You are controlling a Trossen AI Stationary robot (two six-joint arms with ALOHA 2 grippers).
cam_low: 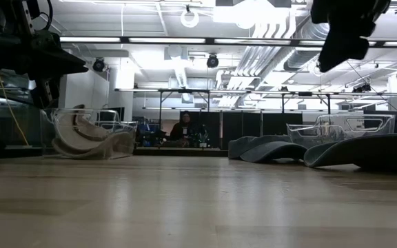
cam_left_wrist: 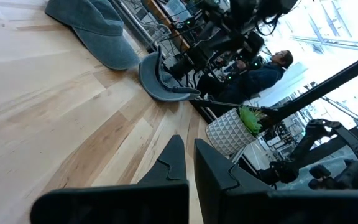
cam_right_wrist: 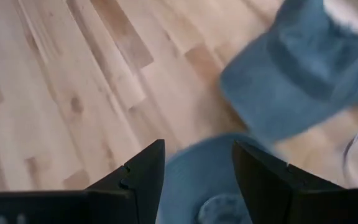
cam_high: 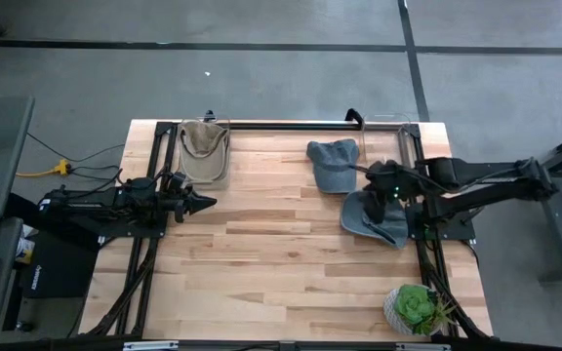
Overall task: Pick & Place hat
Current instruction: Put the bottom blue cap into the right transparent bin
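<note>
Two blue-grey caps lie on the table's right half. One [cam_high: 333,164] sits farther back; the other [cam_high: 372,216] lies upside down, closer to the near edge. My right gripper [cam_high: 383,190] hangs open above them, well off the table in the low view [cam_low: 347,34]. In its wrist view the open fingers [cam_right_wrist: 197,168] stand over the upturned cap [cam_right_wrist: 207,186], with the other cap [cam_right_wrist: 303,68] beyond. My left gripper [cam_high: 203,203] waits shut at the table's left [cam_left_wrist: 190,162]. A tan hat [cam_high: 203,146] rests in a clear bin.
A clear bin [cam_high: 203,122] holding the tan hat stands at the far left, and a second clear bin [cam_high: 390,127] stands at the far right behind the caps. A potted plant [cam_high: 416,310] sits at the near right corner. Bare wood [cam_high: 271,253] spans the table's middle.
</note>
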